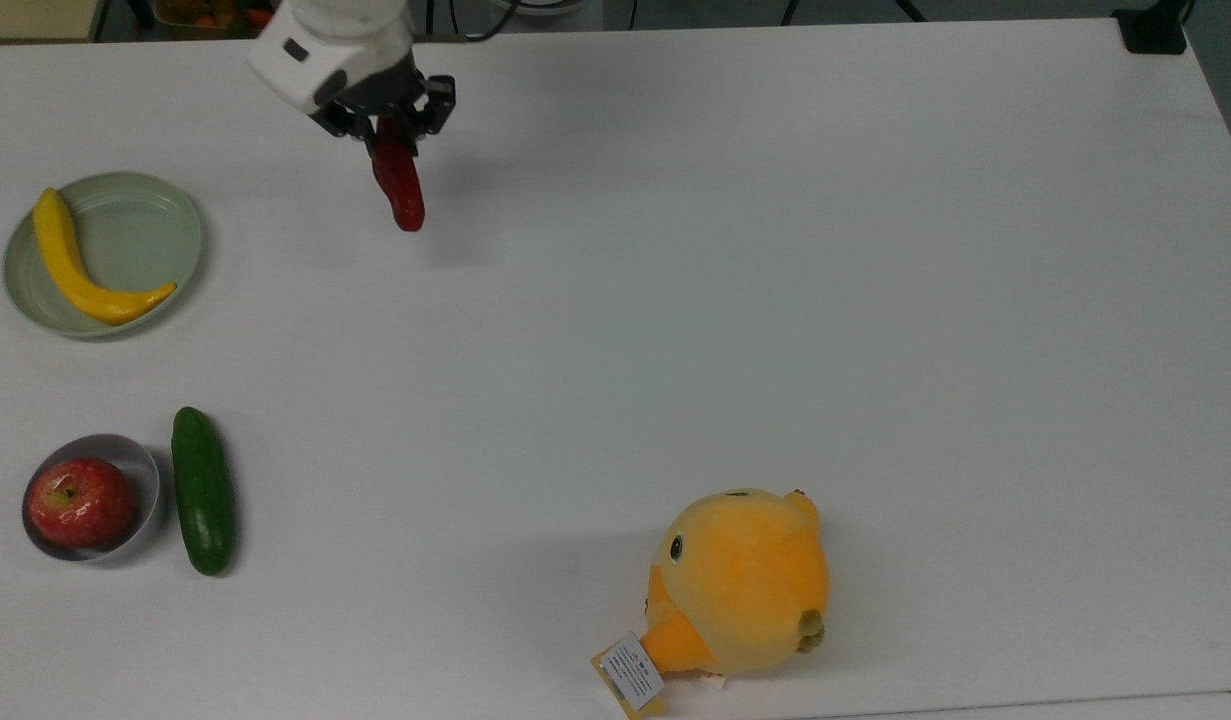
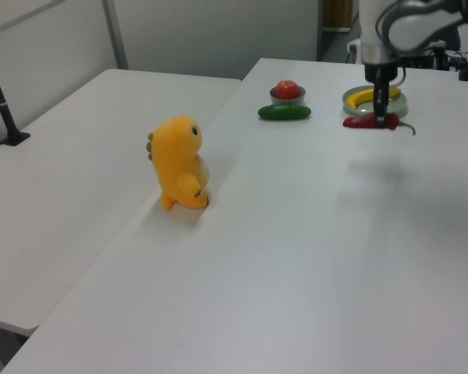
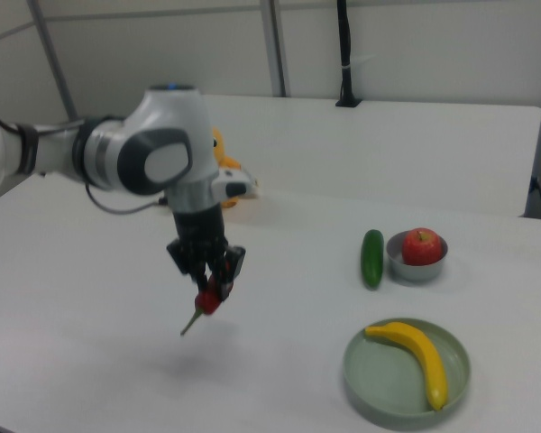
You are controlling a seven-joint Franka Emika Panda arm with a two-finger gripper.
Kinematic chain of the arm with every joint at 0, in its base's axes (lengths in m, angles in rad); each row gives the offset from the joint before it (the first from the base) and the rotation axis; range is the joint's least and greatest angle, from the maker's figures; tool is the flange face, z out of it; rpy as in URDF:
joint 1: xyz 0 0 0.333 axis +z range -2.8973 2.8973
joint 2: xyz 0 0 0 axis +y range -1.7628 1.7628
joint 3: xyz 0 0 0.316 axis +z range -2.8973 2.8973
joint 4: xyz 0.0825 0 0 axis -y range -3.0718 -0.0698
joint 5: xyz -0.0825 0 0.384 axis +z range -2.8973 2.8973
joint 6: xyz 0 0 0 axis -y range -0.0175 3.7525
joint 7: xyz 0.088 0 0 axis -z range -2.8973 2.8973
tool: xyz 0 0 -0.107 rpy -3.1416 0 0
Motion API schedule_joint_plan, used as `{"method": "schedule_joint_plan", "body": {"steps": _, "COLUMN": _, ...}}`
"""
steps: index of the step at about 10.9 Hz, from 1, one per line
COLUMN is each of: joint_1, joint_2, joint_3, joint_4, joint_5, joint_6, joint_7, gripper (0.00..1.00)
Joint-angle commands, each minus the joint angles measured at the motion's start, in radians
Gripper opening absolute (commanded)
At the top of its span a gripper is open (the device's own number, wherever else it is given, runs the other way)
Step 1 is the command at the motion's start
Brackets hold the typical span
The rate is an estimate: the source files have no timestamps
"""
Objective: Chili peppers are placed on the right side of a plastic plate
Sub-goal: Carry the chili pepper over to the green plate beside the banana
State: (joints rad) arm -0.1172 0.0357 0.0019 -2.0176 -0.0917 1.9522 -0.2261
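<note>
My gripper (image 1: 387, 128) is clamped on the chili pepper (image 1: 398, 183) near its stem end, holding it clear of the smooth white table (image 1: 775, 250). The pepper is dark red, glossy and tapered, with a thin curled stem. It hangs well apart from the plastic plate (image 1: 140, 235), a shallow sage-green round with a raised rim that carries a curved yellow banana (image 1: 73, 265). A small grey bowl (image 1: 140, 465) cups a red apple (image 1: 80, 501); a dark green cucumber (image 1: 203, 490) lies just beside it.

White table (image 1: 775, 250) bears plate (image 1: 155, 215), bowl (image 1: 140, 455), cucumber (image 1: 203, 490), plush (image 1: 740, 580)
</note>
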Motion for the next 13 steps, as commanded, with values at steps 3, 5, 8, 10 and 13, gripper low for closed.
{"method": "schedule_joint_plan", "body": {"steps": 3, "joint_1": 0.008, "joint_2": 0.009, "joint_3": -0.162, "joint_4": 0.281, "joint_5": 0.177, "joint_6": -0.223, "joint_7": -0.137, "gripper": 0.14}}
{"method": "schedule_joint_plan", "body": {"steps": 5, "joint_1": -0.008, "joint_2": 0.024, "joint_3": -0.215, "joint_4": 0.325, "joint_5": 0.197, "joint_6": -0.219, "joint_7": -0.228, "gripper": 0.13}}
{"method": "schedule_joint_plan", "body": {"steps": 8, "joint_1": -0.109, "joint_2": 0.110, "joint_3": -0.220, "joint_4": 0.402, "joint_5": 0.198, "joint_6": -0.211, "joint_7": -0.413, "gripper": 0.13}}
{"method": "schedule_joint_plan", "body": {"steps": 10, "joint_1": -0.169, "joint_2": 0.183, "joint_3": -0.220, "joint_4": 0.468, "joint_5": 0.198, "joint_6": -0.155, "joint_7": -0.478, "gripper": 0.13}}
{"method": "schedule_joint_plan", "body": {"steps": 13, "joint_1": -0.258, "joint_2": 0.294, "joint_3": -0.220, "joint_4": 0.502, "joint_5": 0.223, "joint_6": 0.054, "joint_7": -0.541, "gripper": 0.13}}
